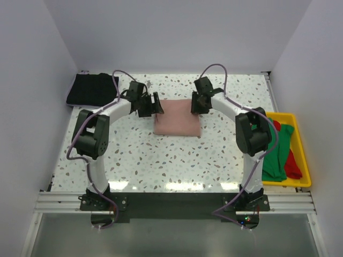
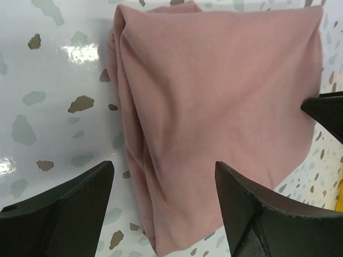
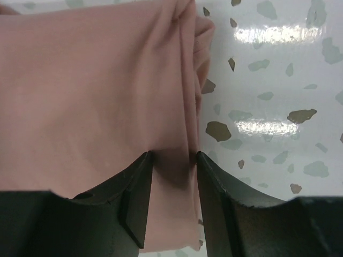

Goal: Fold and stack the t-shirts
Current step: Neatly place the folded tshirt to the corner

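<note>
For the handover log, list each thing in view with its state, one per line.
pink t-shirt: folded, lying flat at mid-table.
black t-shirt: folded, at the table's far left corner.
green t-shirt: unfolded, in the yellow bin.
red t-shirt: unfolded, in the bin beside the green one.
left gripper: open, over the pink shirt's left edge.
right gripper: open, jaws narrower, over its right edge.

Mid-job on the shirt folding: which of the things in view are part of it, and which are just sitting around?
Part of the job:
- pink shirt, folded, mid-table
- black shirt, folded, far left corner
- green shirt, in the bin
- red shirt, in the bin beside the green one

Just lying about:
- yellow bin, at the table's right edge
</note>
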Robot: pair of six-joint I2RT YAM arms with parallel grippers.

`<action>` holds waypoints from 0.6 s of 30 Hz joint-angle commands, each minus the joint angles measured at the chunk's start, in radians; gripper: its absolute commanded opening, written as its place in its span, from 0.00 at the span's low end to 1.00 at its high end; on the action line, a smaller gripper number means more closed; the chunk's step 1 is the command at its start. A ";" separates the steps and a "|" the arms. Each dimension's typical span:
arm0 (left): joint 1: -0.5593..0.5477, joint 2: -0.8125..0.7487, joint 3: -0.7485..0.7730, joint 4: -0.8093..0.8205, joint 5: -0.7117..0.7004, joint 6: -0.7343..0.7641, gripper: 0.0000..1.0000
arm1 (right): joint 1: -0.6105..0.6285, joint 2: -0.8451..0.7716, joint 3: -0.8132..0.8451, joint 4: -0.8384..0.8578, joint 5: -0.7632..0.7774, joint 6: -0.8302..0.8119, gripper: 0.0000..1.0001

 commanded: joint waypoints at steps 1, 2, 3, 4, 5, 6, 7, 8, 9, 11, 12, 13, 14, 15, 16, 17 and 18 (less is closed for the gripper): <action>0.005 0.046 0.029 0.015 0.046 0.036 0.81 | -0.018 0.044 -0.019 -0.014 0.025 -0.011 0.42; 0.005 0.053 0.030 0.012 0.040 0.036 0.82 | -0.026 0.048 -0.031 -0.005 0.014 -0.011 0.42; 0.005 0.061 0.035 0.011 0.032 0.036 0.82 | -0.032 0.050 -0.046 0.003 0.002 -0.003 0.40; 0.005 0.078 0.035 0.015 0.031 0.036 0.82 | -0.044 0.050 -0.072 0.012 -0.010 0.001 0.39; 0.005 0.086 0.035 0.018 0.032 0.033 0.82 | -0.049 0.050 -0.080 0.030 -0.021 0.004 0.39; 0.005 0.092 0.036 0.023 0.040 0.031 0.82 | -0.051 0.056 -0.086 0.032 -0.036 0.006 0.38; 0.005 0.108 0.040 0.026 0.045 0.025 0.82 | -0.049 0.061 -0.083 0.032 -0.041 0.004 0.38; 0.005 0.115 0.043 0.029 0.049 0.023 0.82 | -0.051 0.065 -0.080 0.029 -0.047 0.004 0.38; 0.003 0.121 0.044 0.032 0.054 0.020 0.82 | -0.051 0.070 -0.079 0.027 -0.050 0.003 0.37; 0.003 0.139 0.049 0.040 0.058 0.011 0.82 | -0.052 0.073 -0.071 0.024 -0.053 0.003 0.36; 0.002 0.145 0.053 0.040 0.060 0.010 0.81 | -0.051 0.073 -0.069 0.024 -0.056 0.003 0.36; 0.000 0.162 0.058 0.022 0.052 0.005 0.80 | -0.054 0.073 -0.065 0.024 -0.060 0.003 0.36; -0.001 0.171 0.064 0.012 0.043 0.001 0.80 | -0.055 0.072 -0.060 0.023 -0.064 0.003 0.36; -0.009 0.184 0.066 0.008 0.026 -0.004 0.78 | -0.055 0.073 -0.057 0.023 -0.070 0.004 0.35; -0.015 0.190 0.066 0.000 0.010 -0.013 0.77 | -0.055 0.073 -0.052 0.023 -0.073 0.004 0.35; -0.023 0.196 0.069 -0.008 -0.007 -0.019 0.75 | -0.057 0.075 -0.048 0.024 -0.076 0.004 0.35; -0.037 0.213 0.075 -0.021 -0.033 -0.030 0.72 | -0.058 0.078 -0.042 0.021 -0.086 0.007 0.34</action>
